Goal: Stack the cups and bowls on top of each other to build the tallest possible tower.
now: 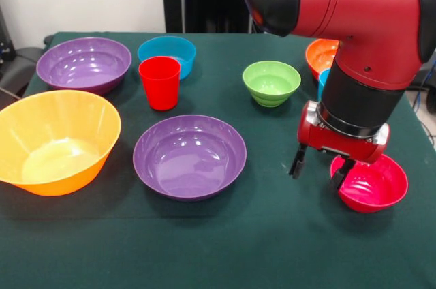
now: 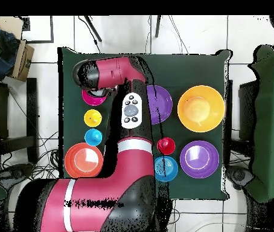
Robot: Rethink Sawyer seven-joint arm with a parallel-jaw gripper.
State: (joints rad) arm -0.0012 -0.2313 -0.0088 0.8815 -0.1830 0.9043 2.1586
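Note:
My gripper (image 1: 318, 170) hangs open low over the table at the right, nothing between its fingers. Its right finger (image 1: 338, 176) is at the left rim of the magenta-pink bowl (image 1: 373, 185) (image 2: 93, 95); whether they touch I cannot tell. A red cup (image 1: 159, 82) (image 2: 165, 145) stands upright beside the blue bowl (image 1: 167, 52) (image 2: 166, 168). Two purple bowls (image 1: 189, 156) (image 1: 83, 64), the yellow-orange bowl (image 1: 54, 140) (image 2: 200, 108) and the green bowl (image 1: 271, 82) sit apart. Behind the arm, the orange bowl (image 1: 320, 52) (image 2: 83, 159) and the light blue cup (image 1: 323, 82) (image 2: 93, 137) are partly hidden. The yellow cup (image 2: 93, 117) shows only from overhead.
All bowls and cups stand singly on the dark green tablecloth (image 1: 225, 241). The arm's bulky red links (image 1: 368, 23) cover the table's right rear in the front view. Black chairs (image 2: 15, 115) stand off the table's sides.

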